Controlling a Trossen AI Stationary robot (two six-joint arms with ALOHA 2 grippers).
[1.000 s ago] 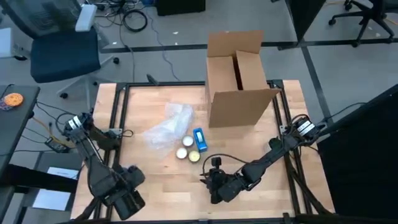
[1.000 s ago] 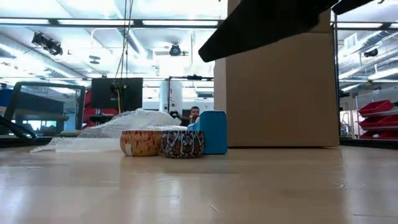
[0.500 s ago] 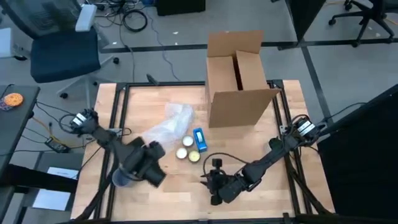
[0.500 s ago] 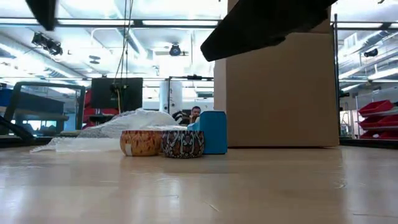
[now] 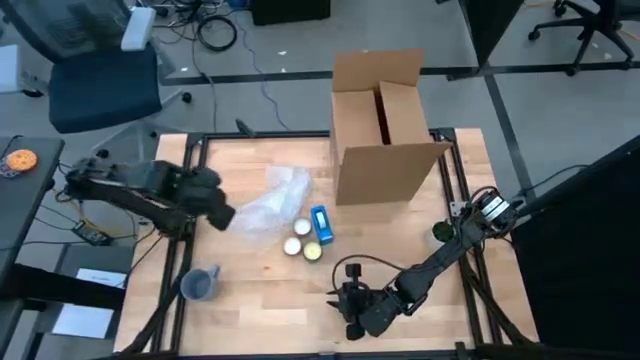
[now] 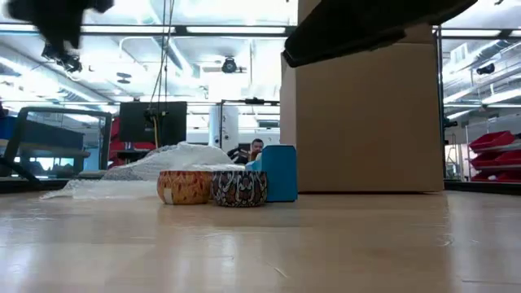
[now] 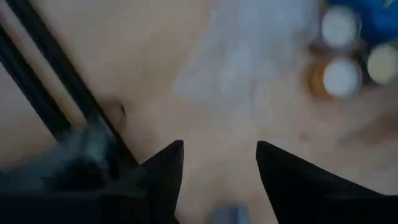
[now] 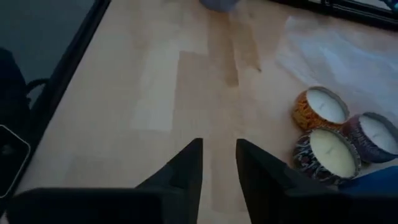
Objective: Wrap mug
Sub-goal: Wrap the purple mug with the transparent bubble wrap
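1. Mug (image 5: 200,285) upright at the worktop's (image 5: 260,290) near-left edge, well apart from everything else and clear of both arms; nothing round it yet, so wrapping not begun by the look of it.
2. Wrap (image 5: 268,212) spread loose near the middle, just beside the three candles (image 5: 307,240) and the blue block (image 5: 321,224); probably laid flat so the mug can be set on it.
3. Left claw (image 5: 212,198) raised over the wrap's left edge, fingers (image 7: 163,167) parted with a clear gap and nothing between them; seemingly placed to take hold of the sheet.
4. Right claw (image 8: 219,163) low near the front edge, pointing across bare wood towards the mug's side, fingers (image 8: 184,167) a narrow gap apart, empty; parked out of the way, apparently.
5. Box (image 5: 382,125) open-topped at the back, right of the wrap; likely the destination for the wrapped mug.
6. Candles tight against the wrap's near corner: risk of dragging them if the sheet gets pulled.
7. Low view: candles and block in front of the wrap, box behind to one side; mug out of that frame.
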